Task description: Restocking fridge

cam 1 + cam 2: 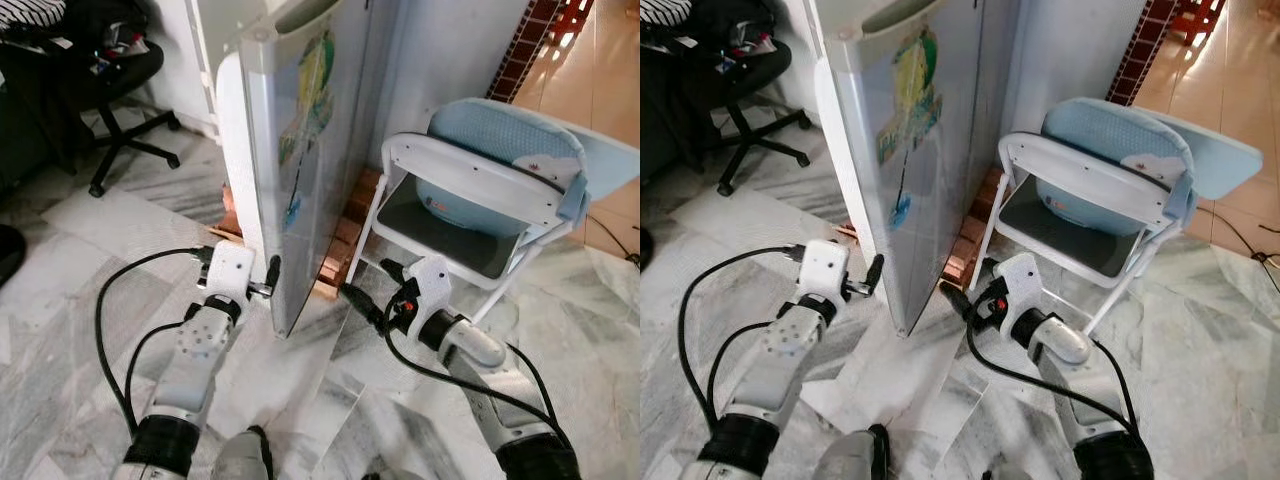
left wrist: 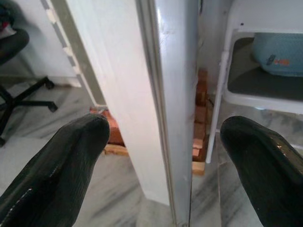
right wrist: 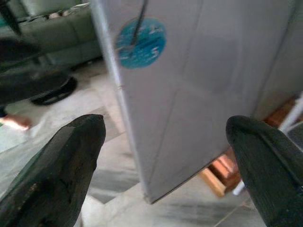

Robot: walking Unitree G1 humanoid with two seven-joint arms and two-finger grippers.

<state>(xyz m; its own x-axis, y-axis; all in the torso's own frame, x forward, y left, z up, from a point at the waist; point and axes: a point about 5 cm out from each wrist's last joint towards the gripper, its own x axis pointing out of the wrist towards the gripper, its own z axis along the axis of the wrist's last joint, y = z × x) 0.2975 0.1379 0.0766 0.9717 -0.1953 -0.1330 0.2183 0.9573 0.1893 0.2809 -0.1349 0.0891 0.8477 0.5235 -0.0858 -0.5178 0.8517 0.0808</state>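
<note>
The grey fridge door (image 1: 300, 150) stands swung out toward me, seen nearly edge-on, with its white inner liner (image 1: 232, 130) on the left side. My left gripper (image 1: 272, 275) is open at the door's lower free edge; in the left wrist view its fingers (image 2: 61, 165) straddle the door edge (image 2: 175, 94). To the right of the door, my right gripper (image 1: 368, 282) is open, facing the outer face near a round blue sticker (image 3: 141, 42) without touching it. Neither gripper holds anything. The fridge's inside is hidden.
A white folding chair (image 1: 470, 165) carrying a light-blue basin (image 1: 500, 135) stands close on the right of the fridge. Bricks (image 1: 335, 260) prop the fridge base. A black office chair (image 1: 110, 80) is at far left. Marble floor (image 1: 90, 250) lies open on the left.
</note>
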